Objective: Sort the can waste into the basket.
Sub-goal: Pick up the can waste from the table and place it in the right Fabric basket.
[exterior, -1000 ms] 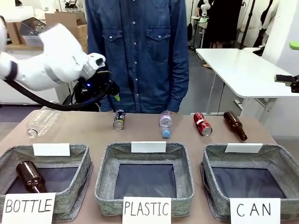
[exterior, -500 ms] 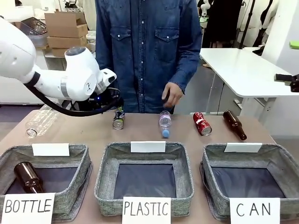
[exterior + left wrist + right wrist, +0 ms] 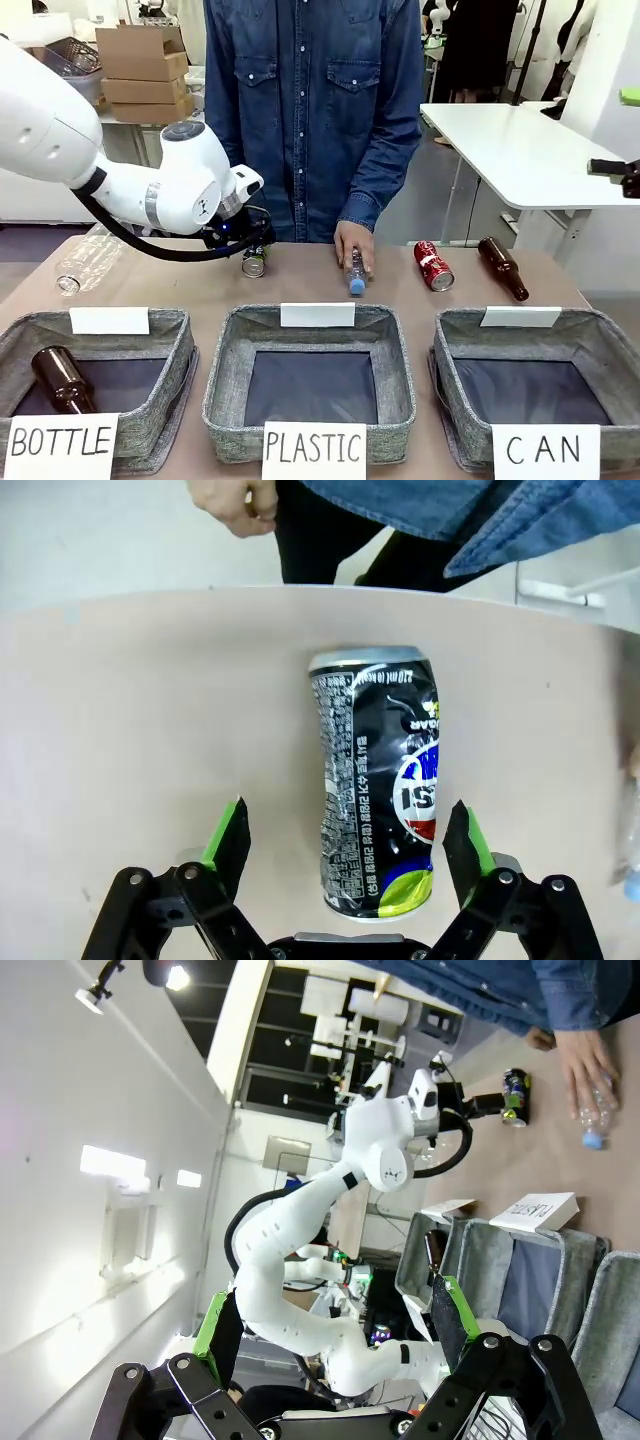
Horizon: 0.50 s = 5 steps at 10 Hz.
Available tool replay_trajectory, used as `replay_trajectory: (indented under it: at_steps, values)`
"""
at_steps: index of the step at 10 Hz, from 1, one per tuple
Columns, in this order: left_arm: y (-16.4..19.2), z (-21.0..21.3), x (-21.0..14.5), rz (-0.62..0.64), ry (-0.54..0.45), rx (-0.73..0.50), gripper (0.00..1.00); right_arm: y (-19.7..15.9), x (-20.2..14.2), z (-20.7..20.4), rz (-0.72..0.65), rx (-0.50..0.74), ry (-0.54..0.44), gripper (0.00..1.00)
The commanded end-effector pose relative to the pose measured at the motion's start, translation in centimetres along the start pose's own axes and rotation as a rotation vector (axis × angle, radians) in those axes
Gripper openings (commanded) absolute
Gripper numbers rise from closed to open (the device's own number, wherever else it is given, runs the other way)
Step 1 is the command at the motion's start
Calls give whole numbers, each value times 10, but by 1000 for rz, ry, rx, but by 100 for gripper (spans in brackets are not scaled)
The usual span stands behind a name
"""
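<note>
3 square grey fabric baskets line the near edge of the table. The one carded "BOTTLE" (image 3: 160,400) holds 1 brown glass bottle (image 3: 62,380) lying on its dark base. The "PLASTIC" basket (image 3: 222,395) sits in the middle, and the "CAN" basket (image 3: 447,395) on the right shows its dark base. Beyond them a row of waste lies on the tan tabletop (image 3: 200,290). At the left is a large clear plastic bottle (image 3: 88,262), then the dark blue Pepsi can (image 3: 254,262) on its side. Next comes a small clear bottle with a blue cap (image 3: 354,275), then the red can (image 3: 434,266), with a second brown bottle (image 3: 503,268) just beside it. Both cans are well apart from the "CAN" basket. Behind stand stacked cardboard boxes (image 3: 140,70) and a white table (image 3: 520,150). A person in a denim shirt stands at the far edge, 1 hand (image 3: 352,245) resting on the small clear bottle. The left arm reaches in from the left with its wrist bent down over the Pepsi can. In the wrist view the left gripper (image 3: 348,828) is spread wide. Its green pads (image 3: 232,830) flank the lower half of the dented can (image 3: 375,780), with bare table showing on each side. Whether they are down level with the can I cannot tell. The right gripper (image 3: 335,1322) is also spread, holds nothing, and looks sideways across the room.
</note>
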<state>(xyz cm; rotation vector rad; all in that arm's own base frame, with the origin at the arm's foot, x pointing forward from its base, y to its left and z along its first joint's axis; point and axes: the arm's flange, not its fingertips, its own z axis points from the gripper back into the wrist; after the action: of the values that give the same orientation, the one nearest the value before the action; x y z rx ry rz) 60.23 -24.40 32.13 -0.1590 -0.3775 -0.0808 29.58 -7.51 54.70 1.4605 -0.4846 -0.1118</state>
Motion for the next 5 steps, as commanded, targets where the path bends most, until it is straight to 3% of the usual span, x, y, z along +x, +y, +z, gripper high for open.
replay_trajectory:
  at_steps: [1,4,5]
  values:
    - [-7,-6,-10,-12,-22,20,100,0,4,-2,29,23,-6,100]
    - [-5,-6,-7,-15,-31,24,100,0,4,-2,29,23,-6,100]
    - [-4,-6,-7,-22,-25,22,42,0,4,-2,29,23,-6,100]
